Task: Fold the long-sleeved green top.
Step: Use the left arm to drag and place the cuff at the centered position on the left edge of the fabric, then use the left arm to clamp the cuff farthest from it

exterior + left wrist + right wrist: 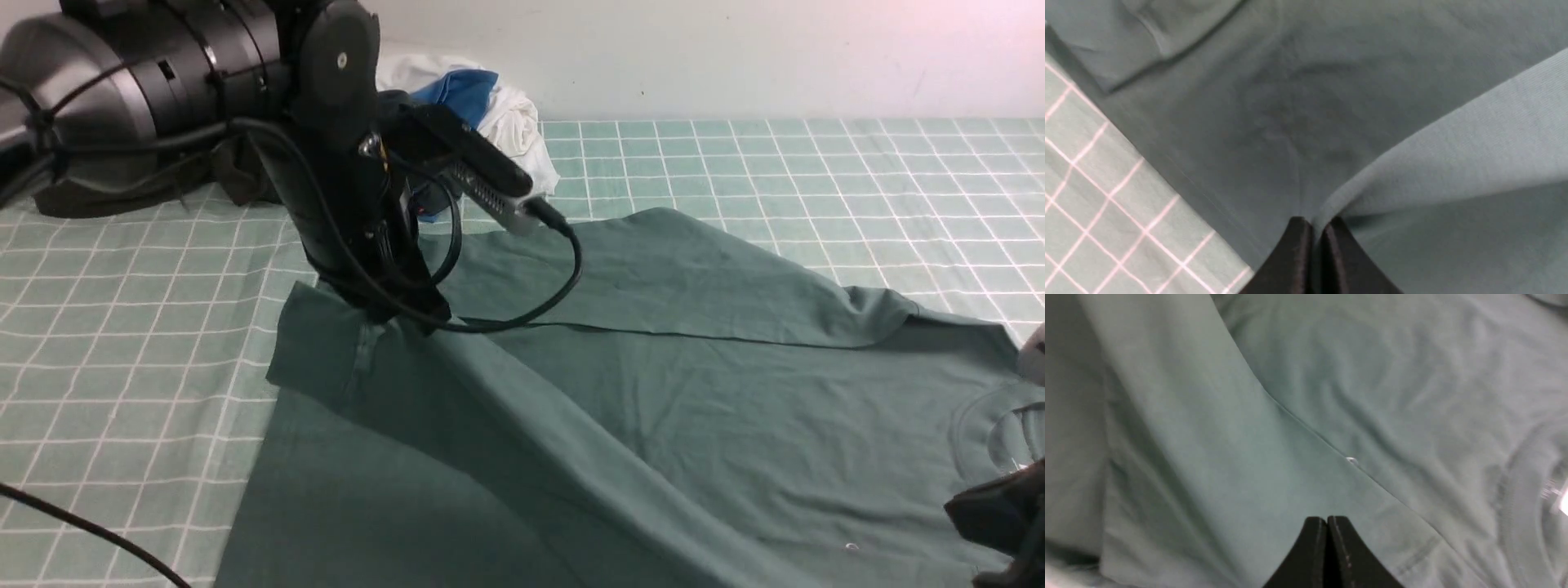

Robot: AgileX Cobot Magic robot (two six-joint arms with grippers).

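By my reading you are early to midway through the fold. The green long-sleeved top (653, 392) lies spread on the checked surface (122, 343); take its collar (992, 433) as your reference. 1 sleeve (653, 278) looks already laid in over the body. It runs away from the collar along the far side, and its cuff (1126, 49) rests at the end of the garment farthest from the collar. In the right wrist view a 2nd band of cloth crosses the chest diagonally. I take it for the other sleeve but cannot be sure. The body itself is not yet folded: it reaches full length away from the collar, so the folds that shorten it are all left to do.

Your left gripper (1316, 223) stands at the hem end, well apart from the collar, with its 2 jaws pressed together on a pinch of the top. Cloth puckers into the tips, and a raised ridge (571, 457) runs from there back toward the collar end. Your right gripper (1327, 519) hangs just beside the collar with its jaws together. No cloth shows gathered between them, so I judge it holds nothing.

The cloth is a muted teal-green jersey, soft and limp. It is lightly rippled across the chest near the collar and smoother farther from it. A small white mark (1351, 460) sits on the chest near the collar, which is round and ribbed.
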